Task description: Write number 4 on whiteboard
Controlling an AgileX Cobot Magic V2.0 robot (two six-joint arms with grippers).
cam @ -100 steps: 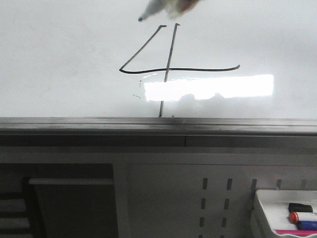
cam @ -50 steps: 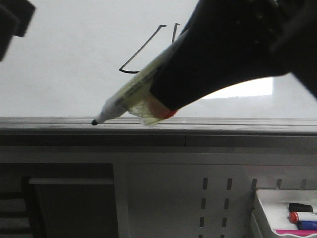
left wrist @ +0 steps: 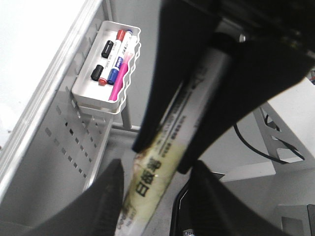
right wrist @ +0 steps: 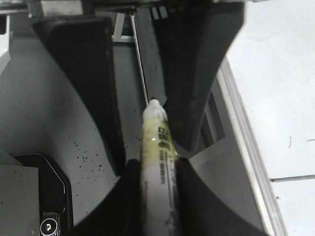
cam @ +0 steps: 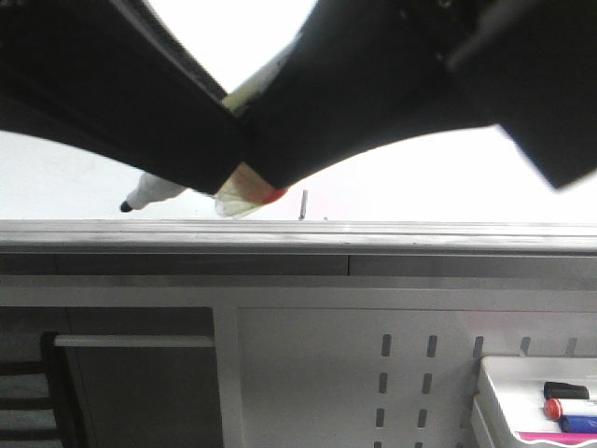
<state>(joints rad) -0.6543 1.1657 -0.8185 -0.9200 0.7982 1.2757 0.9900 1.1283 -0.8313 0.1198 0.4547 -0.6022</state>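
My right gripper [right wrist: 156, 164] is shut on a white marker [right wrist: 156, 147] with yellowed tape. In the front view the marker's [cam: 154, 193] black tip points left, just above the whiteboard's [cam: 56, 177] grey lower edge. My left gripper [left wrist: 158, 167] is open and its fingers [left wrist: 106, 196] straddle the marker's [left wrist: 162, 157] barrel with gaps on both sides. Both dark grippers fill the top of the front view and meet over the marker. The number 4 is almost wholly hidden; only the foot of its vertical stroke [cam: 304, 203] shows. That stroke also shows in the right wrist view [right wrist: 295, 178].
A white tray [cam: 494, 392] holding several markers hangs at the lower right on the grey perforated panel [cam: 401, 373] below the board. The tray also shows in the left wrist view [left wrist: 83, 93]. A grey rail runs along the board's bottom.
The right gripper has carried the marker down and left, away from the 4. The left gripper has come in from the left around the marker. The arms now cover the 4.
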